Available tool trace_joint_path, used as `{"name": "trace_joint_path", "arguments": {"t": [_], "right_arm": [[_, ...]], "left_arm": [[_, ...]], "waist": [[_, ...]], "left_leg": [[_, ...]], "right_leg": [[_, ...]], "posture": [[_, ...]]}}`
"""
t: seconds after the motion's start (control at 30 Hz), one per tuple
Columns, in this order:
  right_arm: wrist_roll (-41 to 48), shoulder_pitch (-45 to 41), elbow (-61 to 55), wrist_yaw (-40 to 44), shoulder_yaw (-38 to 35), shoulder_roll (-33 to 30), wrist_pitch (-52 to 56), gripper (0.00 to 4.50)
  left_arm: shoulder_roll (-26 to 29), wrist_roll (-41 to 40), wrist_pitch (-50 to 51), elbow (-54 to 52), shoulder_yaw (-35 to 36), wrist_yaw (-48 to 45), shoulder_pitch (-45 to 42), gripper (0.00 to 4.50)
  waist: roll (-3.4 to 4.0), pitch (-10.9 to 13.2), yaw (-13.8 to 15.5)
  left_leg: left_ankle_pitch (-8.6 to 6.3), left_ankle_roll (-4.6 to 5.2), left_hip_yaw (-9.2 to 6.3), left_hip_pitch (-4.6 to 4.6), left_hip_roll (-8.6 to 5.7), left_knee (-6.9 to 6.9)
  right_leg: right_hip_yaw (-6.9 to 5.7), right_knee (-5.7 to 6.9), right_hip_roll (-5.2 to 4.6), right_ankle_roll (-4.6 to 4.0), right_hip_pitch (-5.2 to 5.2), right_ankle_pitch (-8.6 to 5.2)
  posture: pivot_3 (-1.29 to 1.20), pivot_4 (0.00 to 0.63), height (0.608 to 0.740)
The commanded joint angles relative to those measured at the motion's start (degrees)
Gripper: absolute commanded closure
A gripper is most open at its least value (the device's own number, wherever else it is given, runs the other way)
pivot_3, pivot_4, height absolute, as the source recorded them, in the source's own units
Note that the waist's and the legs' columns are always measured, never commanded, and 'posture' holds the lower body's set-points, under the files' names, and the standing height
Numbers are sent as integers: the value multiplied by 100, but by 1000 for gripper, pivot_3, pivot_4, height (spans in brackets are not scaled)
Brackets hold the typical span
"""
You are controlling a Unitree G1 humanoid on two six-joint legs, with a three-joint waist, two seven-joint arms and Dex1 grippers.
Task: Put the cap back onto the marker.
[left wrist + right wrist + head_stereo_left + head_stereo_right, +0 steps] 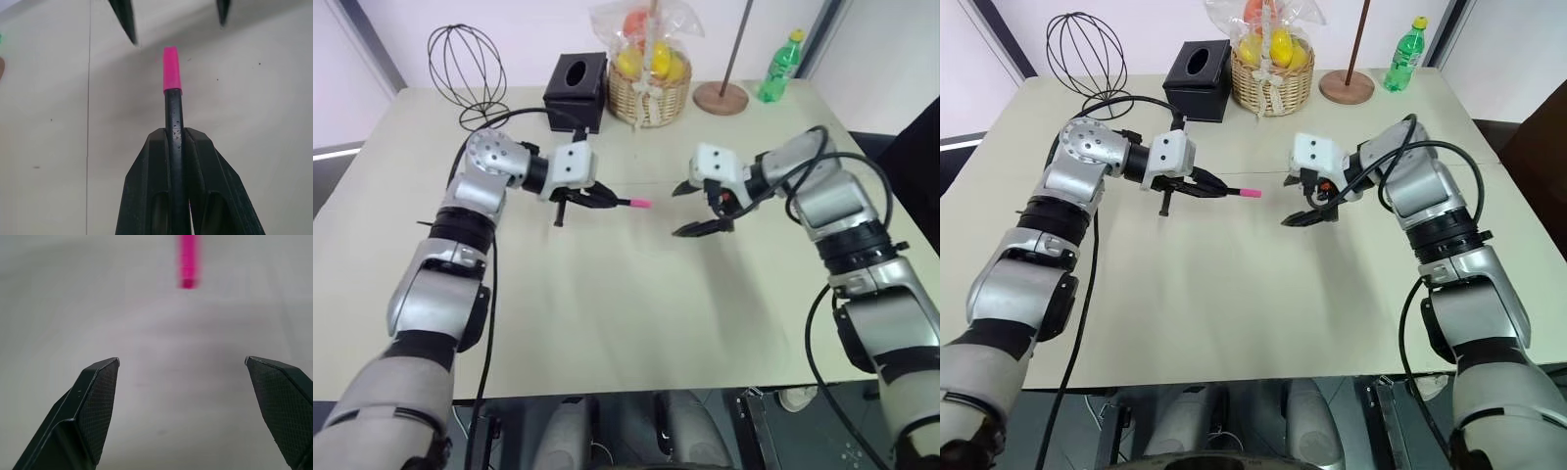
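L gripper (602, 199) clamped on black marker (174, 115), held over table (607, 323) centre, pointing to 3 o'clock. Pink cap (641, 204) sits on its free end; can't tell if it's pushed fully home. Marker's rear end hidden betw. the fingers. R gripper (686, 210) at 3 o'clock of cap, near but apart, jaws wide, nothing in them, tips facing cap. At 12 o'clock: fruit basket (648, 93), bag top cut off; tissue box (576, 90) just beside, at its 9. Green bottle (781, 67) at 1 o'clock.
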Motion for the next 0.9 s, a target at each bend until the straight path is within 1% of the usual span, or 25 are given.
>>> {"name": "trace_joint_path", "arguments": {"t": [0.03, 0.07, 0.1, 0.2, 0.33, 0.43, 0.5, 0.6, 0.77, 0.8, 0.83, 0.9], "right_arm": [[84, 276, -500, -746, -689, -237, 210, 269], [136, 359, -619, -893, -815, -243, 342, 269], [270, 523, -849, -1103, -1079, -239, 590, 269], [556, 1095, -1633, -1705, -1778, -230, 1254, 269], [763, 1533, -2135, -2249, -2147, -136, 1716, 269], [826, 1789, -2176, -2700, -2301, -15, 1851, 269], [853, 1839, -2149, -2923, -2316, 54, 1841, 269], [926, 1753, -1983, -3217, -2351, 182, 1819, 269], [882, 1693, -1643, -3468, -2183, 225, 1586, 269], [886, 1679, -1594, -3496, -2164, 231, 1550, 190], [896, 1665, -1548, -3515, -2152, 231, 1517, 190], [928, 1613, -1446, -3535, -2145, 239, 1453, 190]], "left_arm": [[316, -226, 353, -272, 473, 479, 194, 4500], [352, -263, 497, -349, 548, 609, 260, 4500], [404, -288, 691, -431, 732, 1060, 375, 4500], [596, -426, 1803, -1182, 1295, 2115, 1074, 4500], [696, -613, 3171, -2209, 1749, 2904, 1919, 4500], [734, -736, 3795, -2845, 2197, 3547, 2644, 4500], [687, -897, 4117, -3272, 2429, 3820, 3024, 4500], [651, -1060, 4276, -3661, 2527, 3937, 3368, 4500], [631, -1185, 4247, -3522, 2577, 4138, 3470, 4500], [611, -1245, 4256, -3473, 2599, 4146, 3458, 3497], [608, -1261, 4226, -3428, 2584, 4152, 3453, 3161], [605, -1213, 3978, -3283, 2465, 4114, 3501, 2106]], "waist": [[0, 0, 10], [0, 0, 12], [0, 0, 14], [0, 0, 27], [0, 0, 18], [-1, -1, 18], [-1, -1, 24], [-1, -1, 54], [-3, -2, 180], [-3, -2, 186], [-3, -2, 184], [-3, -2, 173]], "left_leg": [[0, 0, 0, 0, 1, -1], [0, 0, -1, -1, 3, -2], [0, 0, 0, -1, 3, -2], [0, 0, -2, -1, 4, 0], [0, 1, -2, -3, 3, 0], [0, 0, -3, 0, 4, 0], [0, 0, -3, 0, 5, -1], [0, 0, -3, 0, 4, -1], [0, -1, -2, 1, 0, 0], [0, -1, -2, 1, -2, -1], [0, -1, -2, 1, -2, -1], [0, -1, 0, 1, -3, -1]], "right_leg": [[0, -1, -1, 0, 0, 0], [0, -1, -2, 0, 0, 0], [0, -2, -3, 0, 0, 0], [0, 1, -7, 0, 0, 0], [2, 3, -9, 1, 0, 0], [1, 6, -9, 0, 1, 0], [2, 6, -10, 0, 1, 0], [2, 5, -14, 0, 1, 1], [-1, 0, -19, 0, 5, 2], [-1, 0, -20, 0, 5, 2], [-1, -1, -21, 0, 6, 2], [0, -1, -21, 0, 6, 2]], "posture": [[0, 150, 740], [0, 150, 740], [0, 150, 740], [0, 150, 740], [0, 150, 740], [0, 150, 740], [0, 150, 740], [0, 150, 740], [0, 150, 740], [0, 150, 740], [0, 150, 740], [0, 150, 740]]}}
